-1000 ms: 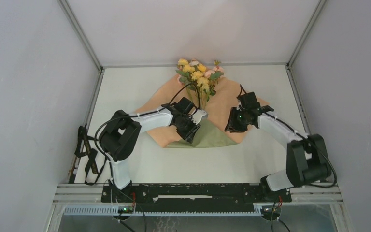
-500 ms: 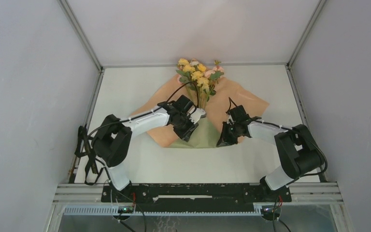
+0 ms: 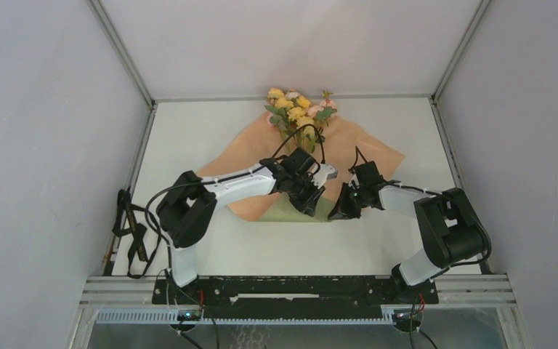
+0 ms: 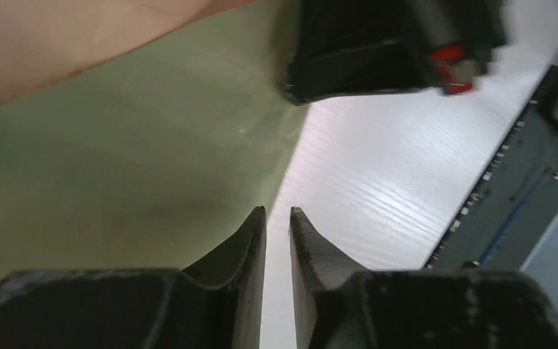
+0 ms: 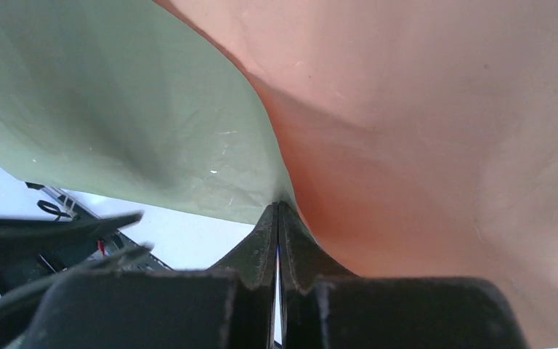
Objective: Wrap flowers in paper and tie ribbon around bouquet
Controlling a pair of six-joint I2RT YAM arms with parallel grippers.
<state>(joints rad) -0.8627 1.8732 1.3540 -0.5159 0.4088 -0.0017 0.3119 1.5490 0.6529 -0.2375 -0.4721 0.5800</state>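
At mid-table, the paper (image 3: 243, 150) lies with the flowers (image 3: 299, 109) on its far end.
The right wrist view shows the right gripper (image 5: 277, 209) pressed together on the paper's edge; the left wrist view shows the left gripper (image 4: 277, 212) narrowly parted, empty, over the olive side.

The paper (image 5: 116, 109) looks matt and faintly creased, the table (image 4: 378, 196) white with fine grain.
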